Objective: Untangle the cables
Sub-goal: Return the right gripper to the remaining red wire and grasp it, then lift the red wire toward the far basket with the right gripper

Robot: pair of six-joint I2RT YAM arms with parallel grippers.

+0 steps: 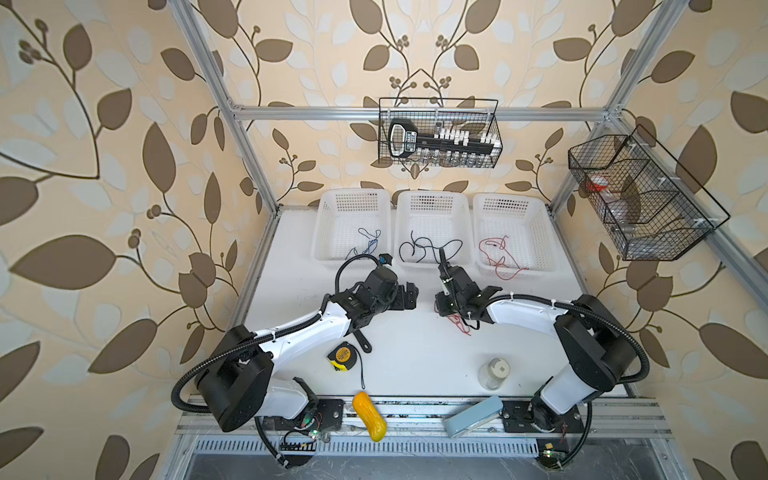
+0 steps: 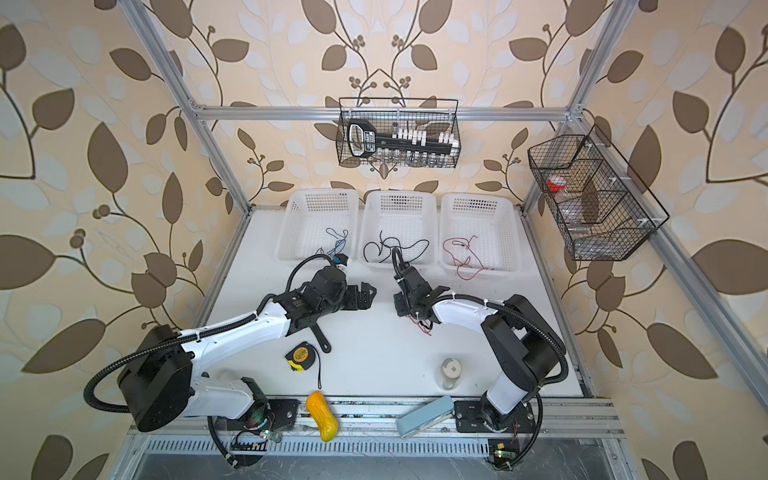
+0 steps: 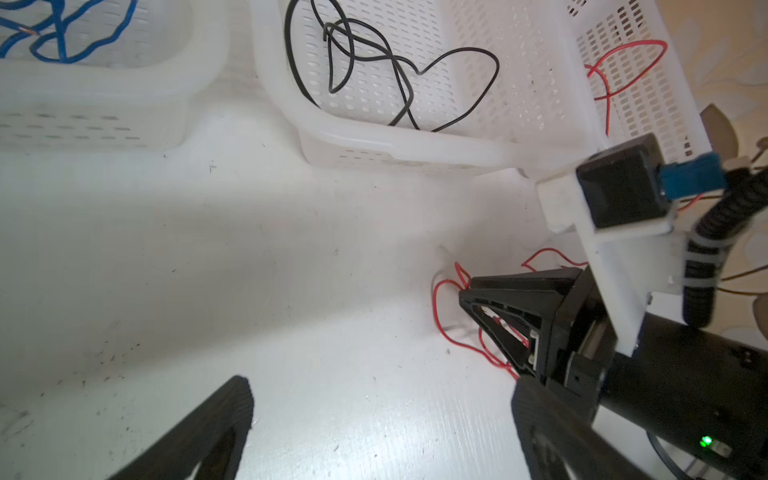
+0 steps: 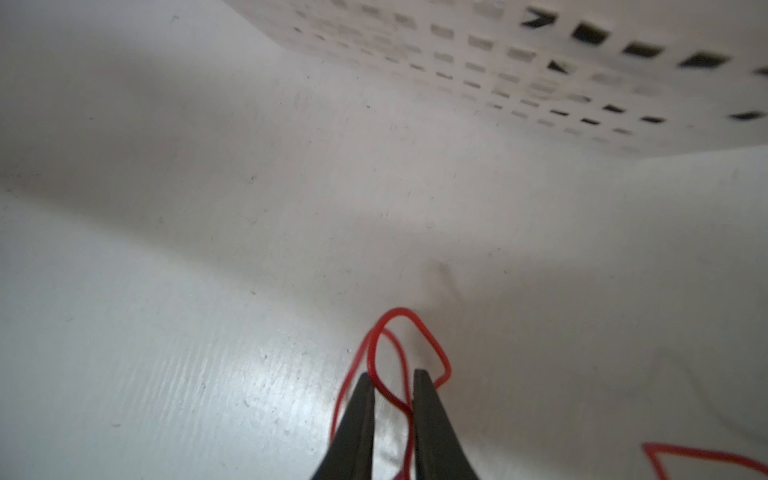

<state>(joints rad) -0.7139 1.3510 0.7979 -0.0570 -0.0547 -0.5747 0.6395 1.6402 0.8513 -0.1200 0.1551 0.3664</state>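
The cables lie sorted by colour in three white baskets: blue (image 1: pixel 370 243) (image 3: pixel 62 41) in the left one, black (image 1: pixel 419 249) (image 3: pixel 374 54) in the middle one, red (image 1: pixel 498 253) in the right one. Another red cable (image 1: pixel 463 326) (image 2: pixel 424 326) (image 4: pixel 399 316) lies looped on the white table in front of the baskets. My right gripper (image 1: pixel 440 305) (image 4: pixel 392 374) is low over it and open around one of its loops. My left gripper (image 1: pixel 409 295) (image 3: pixel 382 386) hovers open to its left, holding nothing.
A yellow tape measure (image 1: pixel 340 355), a clear jar (image 1: pixel 494 372), a yellow object (image 1: pixel 370 415) and a light blue case (image 1: pixel 473 419) sit near the front edge. Black wire baskets (image 1: pixel 440 133) (image 1: pixel 640 199) hang on the back and right frame.
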